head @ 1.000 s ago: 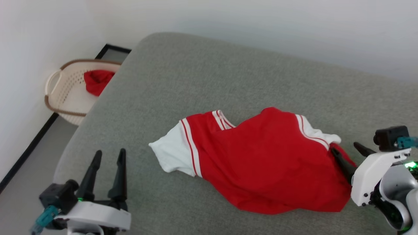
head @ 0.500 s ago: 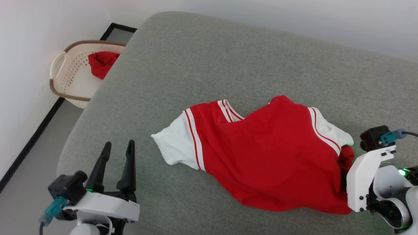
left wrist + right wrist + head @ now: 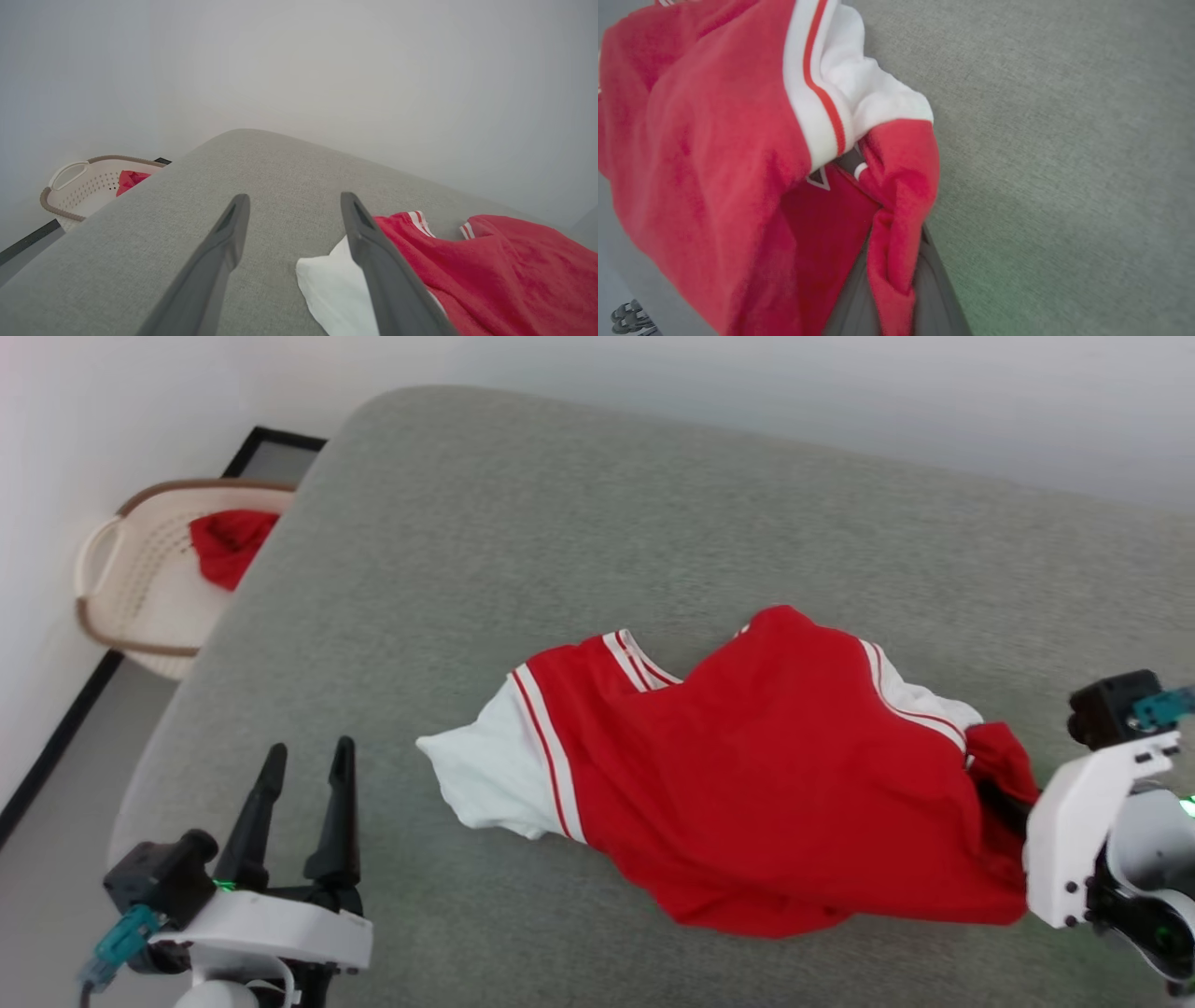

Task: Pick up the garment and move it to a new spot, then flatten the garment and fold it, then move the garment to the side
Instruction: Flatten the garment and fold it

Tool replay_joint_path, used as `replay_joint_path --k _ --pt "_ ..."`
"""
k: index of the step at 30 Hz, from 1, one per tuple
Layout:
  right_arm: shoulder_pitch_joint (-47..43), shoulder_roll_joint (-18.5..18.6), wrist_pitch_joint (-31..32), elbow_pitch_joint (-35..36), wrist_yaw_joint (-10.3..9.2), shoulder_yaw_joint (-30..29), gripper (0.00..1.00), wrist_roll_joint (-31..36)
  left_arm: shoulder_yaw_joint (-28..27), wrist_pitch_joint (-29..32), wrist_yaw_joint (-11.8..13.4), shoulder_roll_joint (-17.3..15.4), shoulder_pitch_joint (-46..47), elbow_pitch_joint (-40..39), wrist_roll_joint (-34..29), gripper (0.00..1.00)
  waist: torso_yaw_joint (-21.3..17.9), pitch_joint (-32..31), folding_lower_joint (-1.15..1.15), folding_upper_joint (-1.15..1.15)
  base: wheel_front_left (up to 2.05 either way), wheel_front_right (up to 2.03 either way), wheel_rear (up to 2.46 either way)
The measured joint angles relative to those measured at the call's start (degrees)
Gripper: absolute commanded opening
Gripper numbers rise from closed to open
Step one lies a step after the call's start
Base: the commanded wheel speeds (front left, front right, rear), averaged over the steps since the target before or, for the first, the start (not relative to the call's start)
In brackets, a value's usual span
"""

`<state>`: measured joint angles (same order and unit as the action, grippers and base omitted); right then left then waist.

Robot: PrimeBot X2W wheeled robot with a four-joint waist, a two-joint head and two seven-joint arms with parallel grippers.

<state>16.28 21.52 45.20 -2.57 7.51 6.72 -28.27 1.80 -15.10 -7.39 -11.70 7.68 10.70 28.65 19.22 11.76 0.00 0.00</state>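
At 4 o'clock in the head view, the right pincer (image 3: 1006,800) comes in from the picture's edge. Its white wrist housing is tilted toward 11 o'clock and its dark tips are buried in red cloth. The right wrist view shows its two fingers (image 3: 936,294) pressed together on a bunched red fold, so it is gripping the garment (image 3: 766,775). The shirt lies crumpled on the grey cushion (image 3: 579,504), spreading from the middle toward 4 o'clock. One white sleeve points to 9 o'clock and the other is tucked at the 2 o'clock corner, just beside the grip. Down at 7 o'clock, the left pincer (image 3: 310,751) points its fingers toward 12 o'clock, spread apart with nothing between them. A cream basket (image 3: 103,537) sits at 10 o'clock beside the cushion, with a red cloth (image 3: 229,546) inside.
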Motion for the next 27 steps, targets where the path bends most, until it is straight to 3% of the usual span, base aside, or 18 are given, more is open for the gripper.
replay_joint_path --k 8,17,18,19,20,27 --pt "-6.83 0.65 2.32 5.49 -0.01 -4.08 0.00 -1.87 -2.26 0.00 0.00 -0.22 -1.55 -1.10 -0.54 1.00 -3.92 -0.95 0.00 0.00 0.00 0.00 0.00" --pt "-15.52 -2.69 3.57 9.06 -0.01 -7.13 0.00 -2.26 -3.71 0.00 -0.01 -0.16 -2.98 -1.57 -0.94 1.00 -7.51 -1.61 0.00 0.00 0.00 0.00 0.00" --pt "-15.69 -3.15 2.89 8.91 -0.01 -7.20 0.33 -2.26 -3.90 0.00 0.00 -0.14 -3.10 -1.54 -0.99 1.00 -7.81 -1.64 0.00 0.00 0.00 0.00 0.00" --pt "-15.66 -3.44 2.18 8.73 -0.01 -6.99 0.54 -2.22 -4.07 0.00 0.00 -0.13 -3.11 -1.57 -1.02 1.00 -8.13 -1.67 0.00 0.00 0.00 0.00 0.00" --pt "-15.64 -3.54 1.57 8.57 -0.01 -6.52 1.00 -2.14 -4.16 0.00 0.00 -0.13 -3.14 -1.57 -1.08 1.00 -8.43 -1.69 0.00 0.00 0.00 0.00 0.00" --pt "-15.58 -4.27 -2.43 9.10 -0.01 -5.97 1.00 -3.32 -4.89 0.00 0.00 -0.10 -4.15 -2.26 -1.77 1.00 -9.82 -2.47 0.00 0.00 0.00 0.00 0.00"
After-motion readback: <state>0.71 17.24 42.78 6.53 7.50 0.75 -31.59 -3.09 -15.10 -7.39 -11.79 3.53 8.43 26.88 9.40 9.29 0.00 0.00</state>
